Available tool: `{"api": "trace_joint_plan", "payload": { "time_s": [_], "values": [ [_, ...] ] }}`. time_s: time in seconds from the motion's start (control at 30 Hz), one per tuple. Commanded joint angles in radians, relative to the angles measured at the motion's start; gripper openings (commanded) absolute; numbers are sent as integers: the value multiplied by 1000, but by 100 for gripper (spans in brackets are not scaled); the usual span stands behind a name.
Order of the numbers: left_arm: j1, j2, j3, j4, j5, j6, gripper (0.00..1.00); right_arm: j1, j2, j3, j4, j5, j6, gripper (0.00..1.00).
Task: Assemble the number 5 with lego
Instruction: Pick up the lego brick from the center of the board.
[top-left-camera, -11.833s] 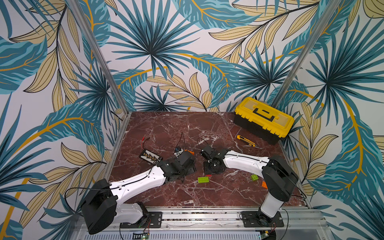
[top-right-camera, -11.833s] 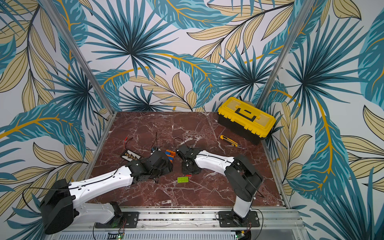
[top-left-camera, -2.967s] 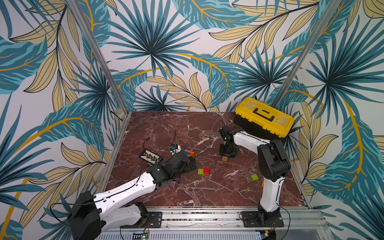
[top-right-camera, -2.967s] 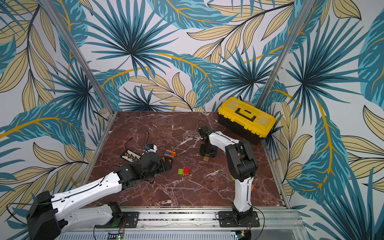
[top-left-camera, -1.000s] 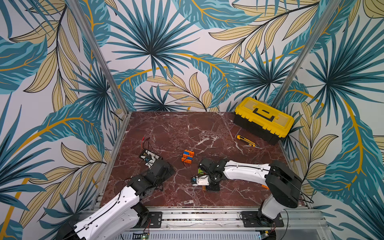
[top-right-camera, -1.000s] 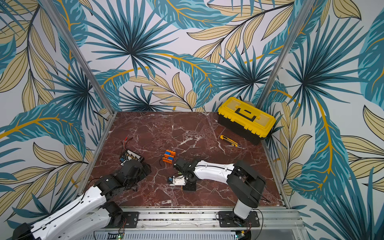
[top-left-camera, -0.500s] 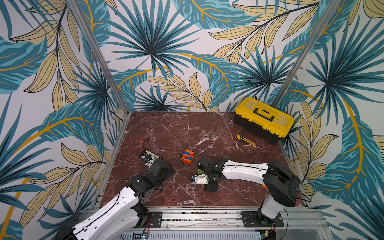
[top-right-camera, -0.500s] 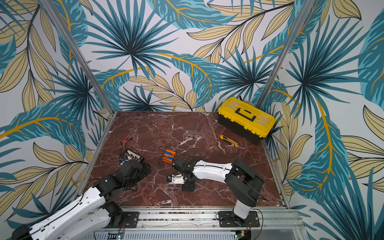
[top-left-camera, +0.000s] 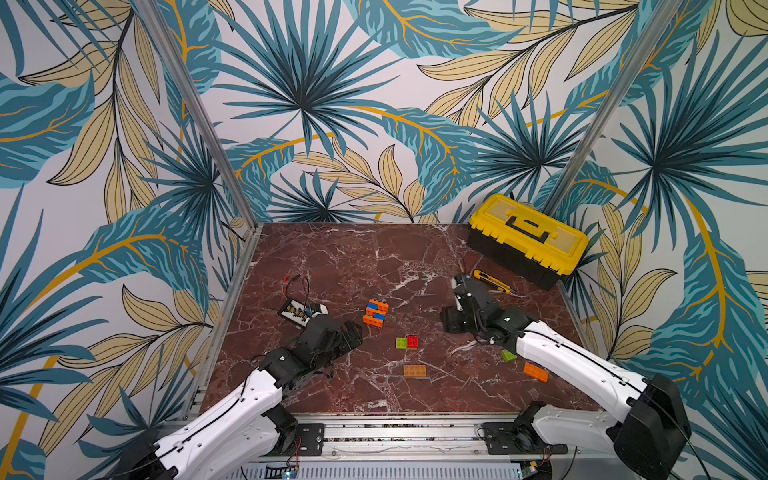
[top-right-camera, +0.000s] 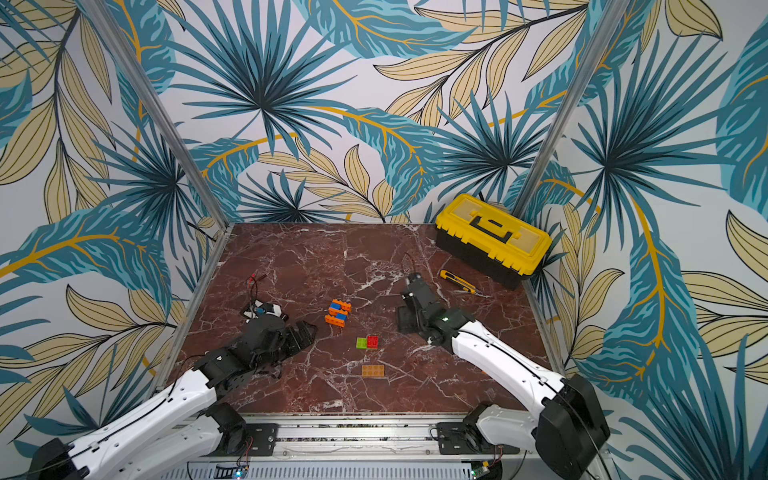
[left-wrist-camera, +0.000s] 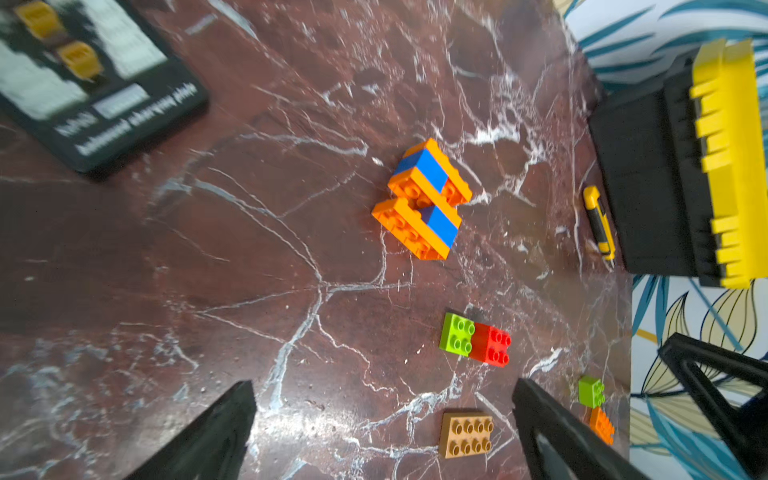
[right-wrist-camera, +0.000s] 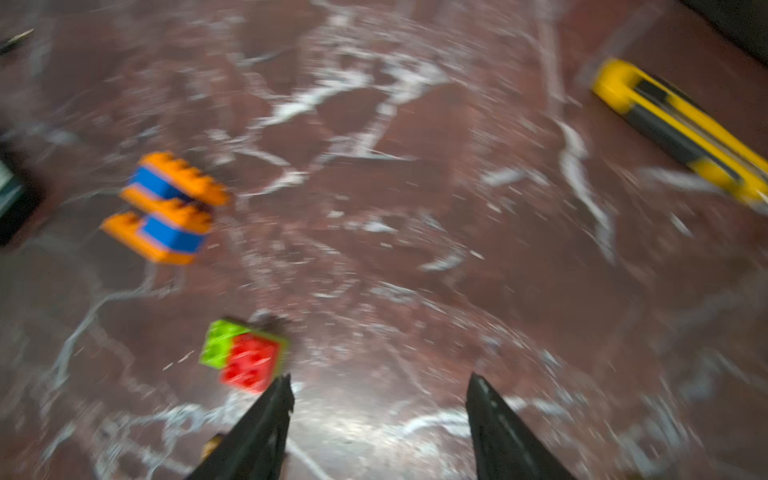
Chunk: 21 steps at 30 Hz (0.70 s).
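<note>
An orange-and-blue lego assembly (top-left-camera: 376, 312) (top-right-camera: 338, 312) (left-wrist-camera: 424, 199) (right-wrist-camera: 166, 208) lies mid-table. Nearer the front sit a joined lime-green and red pair (top-left-camera: 407, 342) (top-right-camera: 368, 342) (left-wrist-camera: 476, 340) (right-wrist-camera: 243, 355) and a flat tan-orange brick (top-left-camera: 416, 371) (top-right-camera: 374, 371) (left-wrist-camera: 467, 434). A small lime-green brick (top-left-camera: 508, 354) (left-wrist-camera: 592, 390) and an orange brick (top-left-camera: 536, 371) lie beside the right arm. My left gripper (top-left-camera: 353, 334) (top-right-camera: 305, 332) (left-wrist-camera: 384, 386) is open and empty, left of the bricks. My right gripper (top-left-camera: 451, 324) (top-right-camera: 405, 322) (right-wrist-camera: 380, 378) is open and empty, right of the green-red pair.
A yellow-and-black toolbox (top-left-camera: 528, 239) stands at the back right, with a yellow utility knife (top-left-camera: 492, 280) (right-wrist-camera: 677, 124) in front of it. A black board with yellow parts and loose wires (top-left-camera: 299, 311) (left-wrist-camera: 83, 83) lies behind the left gripper.
My right gripper has opened and swung away from the front middle to the right and back. The tan-orange brick and the green-red pair now show there. The left arm has barely moved.
</note>
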Motion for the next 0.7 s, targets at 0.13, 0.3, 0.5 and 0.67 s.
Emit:
{"api": "trace_joint_plan", "payload": {
  "time_s": [0.13, 0.3, 0.5, 0.67],
  "values": [
    [-144, 208, 170, 119, 59, 120, 100, -295, -88, -121, -235, -76, 201, 72],
    [-227, 360, 282, 133, 95, 172, 100, -454, -96, -174, -192, -130, 166, 74],
    [-254, 434, 328, 172, 126, 195, 100, -505, -27, -200, -139, -226, 134, 75],
    [-254, 443, 326, 172, 127, 192, 100, -505, -8, -235, -115, -283, 142, 73]
  ]
}}
